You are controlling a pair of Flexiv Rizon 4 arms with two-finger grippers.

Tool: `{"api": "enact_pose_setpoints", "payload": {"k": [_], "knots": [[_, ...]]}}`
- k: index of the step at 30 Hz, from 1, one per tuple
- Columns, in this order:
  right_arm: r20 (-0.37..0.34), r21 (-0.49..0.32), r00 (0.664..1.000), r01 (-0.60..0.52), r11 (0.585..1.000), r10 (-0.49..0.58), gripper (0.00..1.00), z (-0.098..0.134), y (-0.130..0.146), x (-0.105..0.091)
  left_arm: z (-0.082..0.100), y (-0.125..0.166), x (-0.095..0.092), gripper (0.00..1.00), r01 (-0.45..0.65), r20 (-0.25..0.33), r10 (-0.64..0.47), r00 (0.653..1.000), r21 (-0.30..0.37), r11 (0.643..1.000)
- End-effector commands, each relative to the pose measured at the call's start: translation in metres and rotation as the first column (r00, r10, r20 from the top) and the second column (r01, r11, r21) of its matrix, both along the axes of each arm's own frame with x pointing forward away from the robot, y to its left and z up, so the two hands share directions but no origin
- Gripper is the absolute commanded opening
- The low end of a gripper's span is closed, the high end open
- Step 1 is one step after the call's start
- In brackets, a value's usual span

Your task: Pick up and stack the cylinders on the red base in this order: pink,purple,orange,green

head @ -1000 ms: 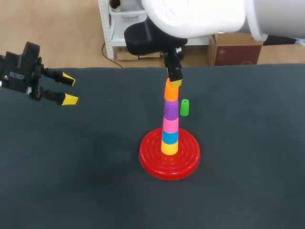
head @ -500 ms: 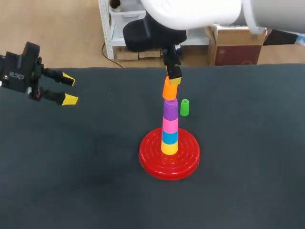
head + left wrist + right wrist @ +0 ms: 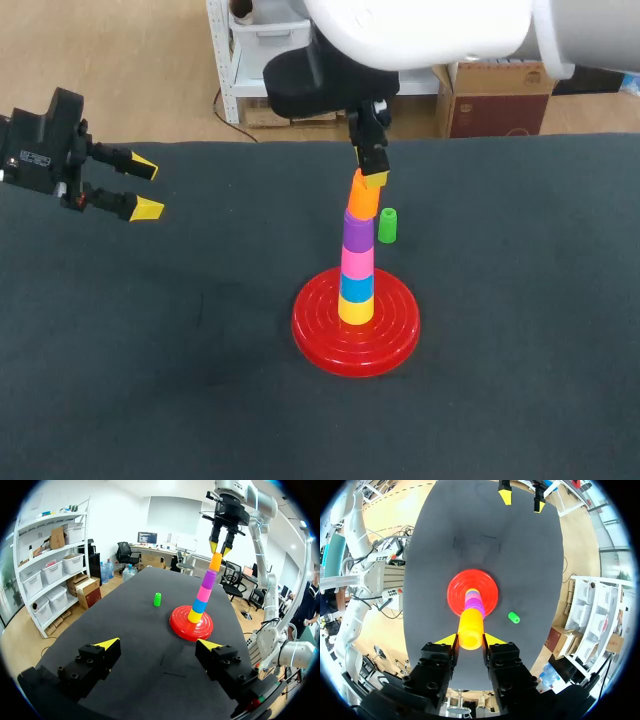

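The red base [image 3: 320,335] carries a stack of yellow, blue, pink and purple cylinders [image 3: 356,262]. An orange cylinder [image 3: 362,199] rests on the purple one, slightly tilted. My right gripper [image 3: 374,178] comes down from above and is shut on it. In the right wrist view the orange cylinder [image 3: 470,627] fills the gap between the fingers of the right gripper [image 3: 470,640], hiding most of the stack over the red base [image 3: 455,592]. The green cylinder [image 3: 387,226] stands on the table just behind and right of the stack. My left gripper [image 3: 140,187] hovers open and empty at the far left.
The dark table mat [image 3: 150,380] stretches around the base on all sides. From the left wrist view, the stack [image 3: 202,592], the green cylinder [image 3: 157,599] and the right gripper [image 3: 220,547] lie well ahead of the left gripper [image 3: 159,644].
The right gripper rose slightly with the orange cylinder, then came down a little to the right, setting it onto the purple one. The left arm has not moved.
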State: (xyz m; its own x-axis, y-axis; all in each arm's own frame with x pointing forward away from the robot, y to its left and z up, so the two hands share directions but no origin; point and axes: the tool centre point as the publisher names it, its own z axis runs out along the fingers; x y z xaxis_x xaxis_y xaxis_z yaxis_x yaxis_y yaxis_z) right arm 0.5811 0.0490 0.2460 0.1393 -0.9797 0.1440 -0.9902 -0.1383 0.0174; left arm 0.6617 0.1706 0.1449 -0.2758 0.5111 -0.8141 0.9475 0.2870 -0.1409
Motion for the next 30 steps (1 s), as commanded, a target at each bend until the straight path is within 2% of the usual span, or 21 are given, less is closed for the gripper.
{"api": "enact_pose_setpoints", "payload": {"k": [1, 10, 30], "knots": [[0.005, -0.002, 1.000, 0.000, 1.000, 0.000, 0.00, -0.003, 0.000, 0.000, -0.001, 0.001, 0.001, 1.00, 0.004, 0.002, -0.004, 1.000, -0.003, 1.000], [0.023, -0.001, 1.000, -0.011, 1.000, 0.011, 0.00, -0.005, 0.008, 0.010, -0.001, 0.001, 0.001, 1.00, 0.004, 0.002, -0.004, 1.000, -0.003, 1.000], [-0.032, -0.046, 0.999, -0.035, 0.998, 0.033, 0.00, -0.018, 0.013, 0.008, -0.001, 0.001, 0.001, 1.00, 0.004, 0.002, -0.004, 1.000, -0.003, 1.000]]}}
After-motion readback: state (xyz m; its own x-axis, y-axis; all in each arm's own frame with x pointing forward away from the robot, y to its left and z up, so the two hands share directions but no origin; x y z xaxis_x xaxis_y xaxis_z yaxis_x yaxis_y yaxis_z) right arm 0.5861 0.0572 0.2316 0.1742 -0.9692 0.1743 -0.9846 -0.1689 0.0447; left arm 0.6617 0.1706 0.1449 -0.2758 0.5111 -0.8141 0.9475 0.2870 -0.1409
